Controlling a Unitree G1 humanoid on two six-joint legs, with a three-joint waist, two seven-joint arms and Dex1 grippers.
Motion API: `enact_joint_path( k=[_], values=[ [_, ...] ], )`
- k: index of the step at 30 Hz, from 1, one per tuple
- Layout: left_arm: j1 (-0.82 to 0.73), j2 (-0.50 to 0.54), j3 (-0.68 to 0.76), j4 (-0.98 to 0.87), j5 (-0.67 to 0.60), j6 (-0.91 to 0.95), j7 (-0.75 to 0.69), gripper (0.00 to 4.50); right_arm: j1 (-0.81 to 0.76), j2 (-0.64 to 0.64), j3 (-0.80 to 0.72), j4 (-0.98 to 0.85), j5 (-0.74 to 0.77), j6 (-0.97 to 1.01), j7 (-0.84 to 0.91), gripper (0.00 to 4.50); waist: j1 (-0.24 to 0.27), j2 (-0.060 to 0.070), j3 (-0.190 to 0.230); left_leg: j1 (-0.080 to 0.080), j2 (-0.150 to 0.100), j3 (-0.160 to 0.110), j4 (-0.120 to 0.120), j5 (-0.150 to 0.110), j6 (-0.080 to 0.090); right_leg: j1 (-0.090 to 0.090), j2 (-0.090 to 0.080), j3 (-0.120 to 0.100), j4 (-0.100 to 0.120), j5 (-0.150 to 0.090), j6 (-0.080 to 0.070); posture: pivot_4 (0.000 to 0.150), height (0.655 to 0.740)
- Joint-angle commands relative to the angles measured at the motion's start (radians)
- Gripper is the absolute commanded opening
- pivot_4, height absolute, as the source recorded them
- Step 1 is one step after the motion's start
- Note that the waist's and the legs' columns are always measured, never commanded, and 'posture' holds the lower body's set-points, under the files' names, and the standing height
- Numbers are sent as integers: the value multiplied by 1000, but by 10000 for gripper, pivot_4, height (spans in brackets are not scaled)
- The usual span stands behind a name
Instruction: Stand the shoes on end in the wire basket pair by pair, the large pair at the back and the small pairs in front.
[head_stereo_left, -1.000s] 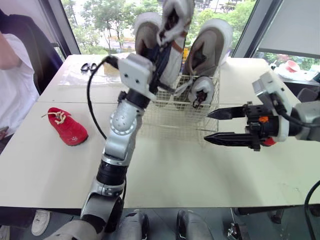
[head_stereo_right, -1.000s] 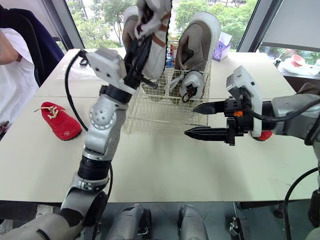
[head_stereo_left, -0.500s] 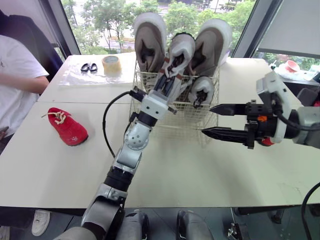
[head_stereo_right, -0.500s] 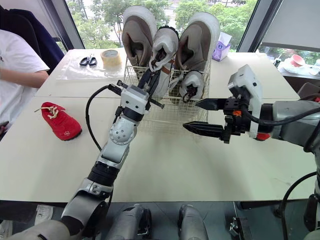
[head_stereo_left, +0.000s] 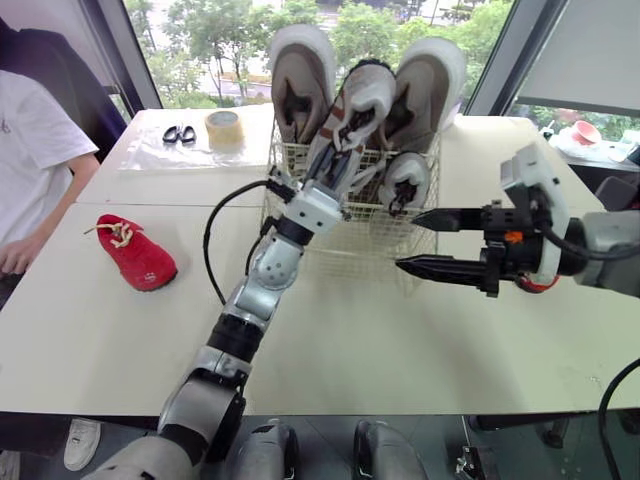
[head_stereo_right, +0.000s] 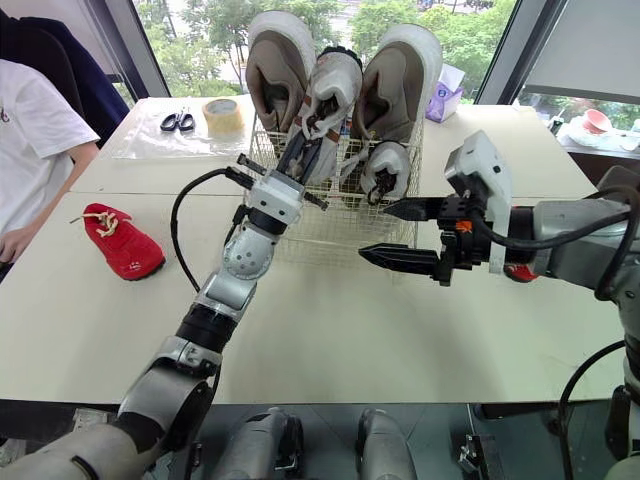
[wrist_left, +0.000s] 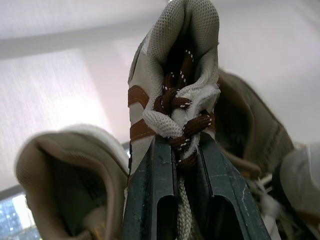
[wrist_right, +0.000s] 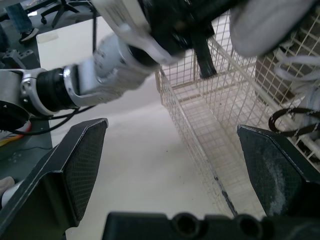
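Over the wire basket (head_stereo_left: 335, 245), a small white sneaker (head_stereo_left: 357, 100) with brown laces stands on end, its lower part down among the wires in front of the two big grey-brown shoes (head_stereo_left: 297, 80) that stand upright at the back; whether it bears on the basket floor I cannot tell; the left gripper (wrist_left: 181, 152) is clenched on its laces and tongue, as the left wrist view shows plainly; a second small white sneaker (head_stereo_left: 405, 182) sits on end at the basket's front right; the right gripper (head_stereo_left: 407, 244) hangs spread wide and empty just beside the basket's right front corner; a red shoe (head_stereo_left: 136, 254) lies on its sole on the table (head_stereo_left: 330, 350), well apart to the left, near a person (head_stereo_left: 35, 150). By my reckoning the sneaker is light, soft in the upper and stiffer in the sole; held by laces alone it may swing or slip, so it wants easing down until it bears on the wires before release; the red shoe looks softer yet, and the rim of its opening seems the surest hold.
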Motion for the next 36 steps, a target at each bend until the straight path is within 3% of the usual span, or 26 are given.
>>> enact_joint_path(
  k=[1, 4, 12, 15, 19, 28, 33, 36],
  values=[
    [-20, -16, 8, 68, -34, -32, 2, 443, -13, -15, -28, -16, 21, -6, -6, 45000, 0, 0, 0, 0, 0, 0, 0, 0, 0, 0, 0, 0, 0, 0, 0, 1500, 7400],
    [0, -29, 22, 73, -103, 1, -48, 443, -2, -19, -34, -19, 18, -9, -8, 45000, 5, 0, 0, 0, 0, 0, 0, 0, 0, 0, 0, 0, 0, 0, 0, 1500, 7400],
    [132, -1, 12, -318, -201, 269, -190, 443, 41, -17, -41, -16, -13, -46, 8, 45000, -2, 0, 0, -2, 0, 0, 0, 0, 0, -3, 0, 0, 1, 0, 0, 1500, 7400],
    [160, -1, 9, -408, -232, 356, -225, 12651, 46, -10, -32, -9, -32, -63, 18, 45000, -2, 0, 0, -3, 0, 0, 0, 0, 0, -3, 0, 0, 1, 0, 0, 1500, 7400],
    [197, 21, 4, -504, -251, 457, -277, 33373, 47, 3, -5, 10, -70, -96, 38, 45000, -1, 0, 0, -3, 0, 0, 0, 0, 0, -3, 0, 0, 0, 0, 0, 1500, 7400],
    [290, 104, 37, -744, -315, 686, -361, 33373, 42, 27, 38, 51, -136, -145, 82, 45000, -2, 0, 0, -3, 0, 0, 0, 0, 0, -3, 1, 0, 1, 0, 0, 1500, 7400],
    [279, 208, 118, -930, -454, 919, -440, 33373, 44, 47, 3, 72, -123, -141, 64, 45000, -2, 0, 0, -3, 0, 0, 0, 0, 0, -3, 1, 0, 1, 0, 0, 1500, 7400],
    [239, 274, 226, -1027, -670, 1158, -473, 41596, 52, 57, -65, 97, -79, -120, 34, 45000, -1, 0, 0, -3, 0, 0, 0, 0, 0, -3, 1, 0, 1, 0, 0, 1500, 7400]
  ],
)
